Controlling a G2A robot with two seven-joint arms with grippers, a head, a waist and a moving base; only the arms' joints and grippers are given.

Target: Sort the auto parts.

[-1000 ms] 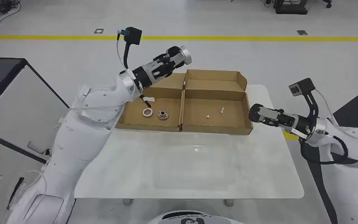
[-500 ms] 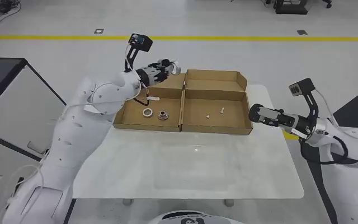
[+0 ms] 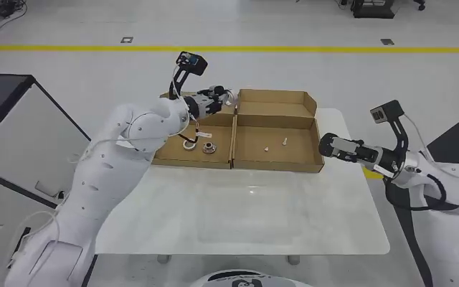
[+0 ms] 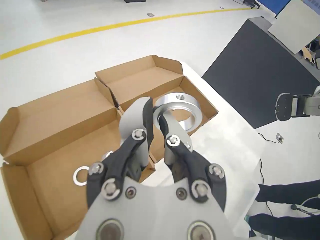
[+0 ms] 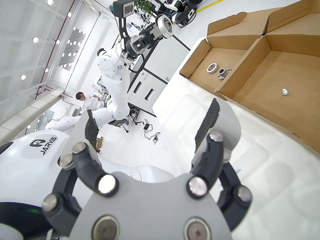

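Part of the metal collar (image 4: 178,111) was hidden where the left hand (image 4: 154,112) clamped it, the fingers closed on either side of its near wall. A threaded hole showed in its far wall. From above, the collar was hard to tell from the hand, which hung in the air over the back flap of the left box (image 3: 188,162), near the seam with the right box (image 3: 287,156).

On the left box's floor lay a flat washer (image 3: 189,144) with a flanged hub (image 3: 208,148) just beside it. In the left wrist view one finger covered nearly all of the hub. Two small parts (image 3: 267,149) lay apart from each other on the right box's floor, too small to identify.

The right hand (image 5: 151,116) held nothing, its fingers spread wide. It hung at the table's right edge, just beside the right box's outer wall.

Both open cardboard boxes stood side by side at the far side of the white, glossy table (image 3: 244,215), their back flaps folded out.

Around the table spread a pale floor (image 3: 323,29) crossed by a yellow line (image 3: 287,49) behind the boxes. The wrist views showed a large hall with ceiling spotlights, racks and carts of equipment along its far walls.
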